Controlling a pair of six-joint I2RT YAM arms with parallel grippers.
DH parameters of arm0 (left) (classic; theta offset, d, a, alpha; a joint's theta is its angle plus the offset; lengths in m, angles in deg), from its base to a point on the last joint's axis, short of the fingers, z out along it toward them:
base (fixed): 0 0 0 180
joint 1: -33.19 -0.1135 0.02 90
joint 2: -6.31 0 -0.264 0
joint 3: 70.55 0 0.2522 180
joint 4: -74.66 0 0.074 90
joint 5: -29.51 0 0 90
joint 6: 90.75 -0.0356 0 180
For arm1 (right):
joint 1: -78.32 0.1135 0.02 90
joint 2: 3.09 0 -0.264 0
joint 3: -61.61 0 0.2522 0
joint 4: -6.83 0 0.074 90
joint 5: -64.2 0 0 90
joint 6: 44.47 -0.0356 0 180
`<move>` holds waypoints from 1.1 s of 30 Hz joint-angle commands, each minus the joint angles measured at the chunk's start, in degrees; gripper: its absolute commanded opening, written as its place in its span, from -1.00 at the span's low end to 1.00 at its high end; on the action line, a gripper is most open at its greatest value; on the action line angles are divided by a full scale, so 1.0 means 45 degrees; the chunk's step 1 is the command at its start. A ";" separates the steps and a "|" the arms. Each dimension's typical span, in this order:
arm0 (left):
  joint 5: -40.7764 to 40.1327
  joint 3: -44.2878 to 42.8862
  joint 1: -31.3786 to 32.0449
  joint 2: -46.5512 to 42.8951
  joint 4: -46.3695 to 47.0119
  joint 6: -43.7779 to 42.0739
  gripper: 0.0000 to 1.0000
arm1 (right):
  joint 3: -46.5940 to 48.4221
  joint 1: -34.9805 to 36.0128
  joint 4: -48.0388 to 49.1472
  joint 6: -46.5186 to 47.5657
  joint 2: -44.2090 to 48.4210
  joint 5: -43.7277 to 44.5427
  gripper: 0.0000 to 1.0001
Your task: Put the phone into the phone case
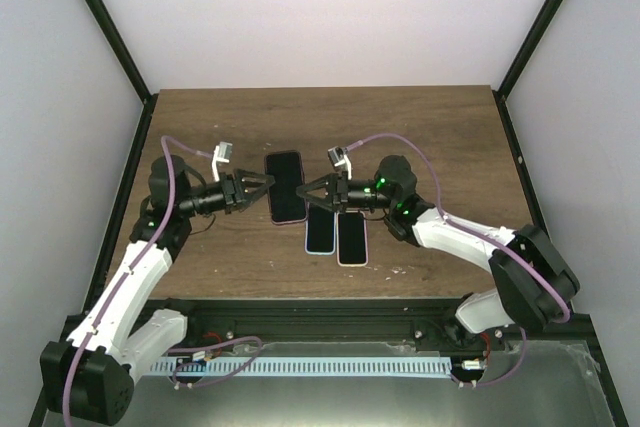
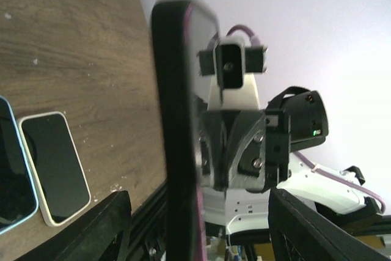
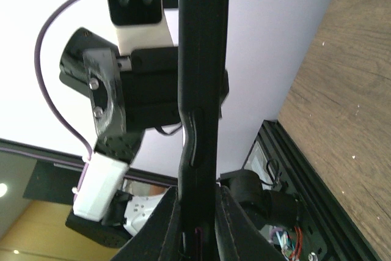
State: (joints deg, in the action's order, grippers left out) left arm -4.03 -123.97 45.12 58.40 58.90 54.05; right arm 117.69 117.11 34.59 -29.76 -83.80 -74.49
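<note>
The brown desk (image 1: 440,147) fills the middle of the top view, with the left arm (image 1: 130,277) and the right arm (image 1: 470,237) reaching in toward each other from either side. Between them a dark phone (image 1: 284,185) is held up off the desk, left of centre. It has a pink rim (image 2: 195,194) that looks like its case. Just to its right, a blue-cased phone (image 1: 319,231) and a white-cased phone (image 1: 352,238) lie side by side on the desk. The right claw (image 3: 198,218) is pressed together on the phone's right edge. The left claw (image 1: 262,187) stands spread at the phone's left edge and does not appear to touch it. With only one edge pinched, the phone could pivot or slip out and fall onto the phones beside it. The left claw could also knock it askew or pop a corner out of the case if it closes off centre. Whether the phone is fully seated in the case cannot be made out. Both wrist views show the phone edge-on and cut off one or both of its ends.
</note>
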 commanded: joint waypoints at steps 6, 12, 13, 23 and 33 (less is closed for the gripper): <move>0.1125 0.0880 -0.0049 0.0019 0.1095 0.0614 0.17 | 0.1159 -0.0351 0.1862 -0.0989 -0.0692 0.1491 -0.99; 0.1187 0.1170 -0.0043 0.0145 0.1363 0.0712 -0.09 | 0.1172 -0.0414 0.1768 -0.0962 -0.0884 0.1742 -0.99; 0.1219 0.1203 -0.0034 0.0191 0.1480 0.0780 -0.12 | 0.1164 -0.0416 0.1797 -0.0979 -0.0919 0.1738 -0.99; 0.1233 0.1174 -0.0034 0.0623 0.1285 0.0396 -0.86 | 0.1135 -0.0425 0.1457 -0.0852 -0.1069 0.1757 -0.99; 0.0762 0.0413 -0.0036 0.0983 -0.0858 -0.0896 -0.92 | 0.0982 -0.0420 0.0194 -0.0108 -0.0998 0.1560 -0.99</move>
State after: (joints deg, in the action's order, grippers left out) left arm 0.41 -120.12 44.90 62.47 59.05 53.53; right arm 119.59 115.51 35.09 -32.51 -89.06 -67.54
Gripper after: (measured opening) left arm 0.091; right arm 0.108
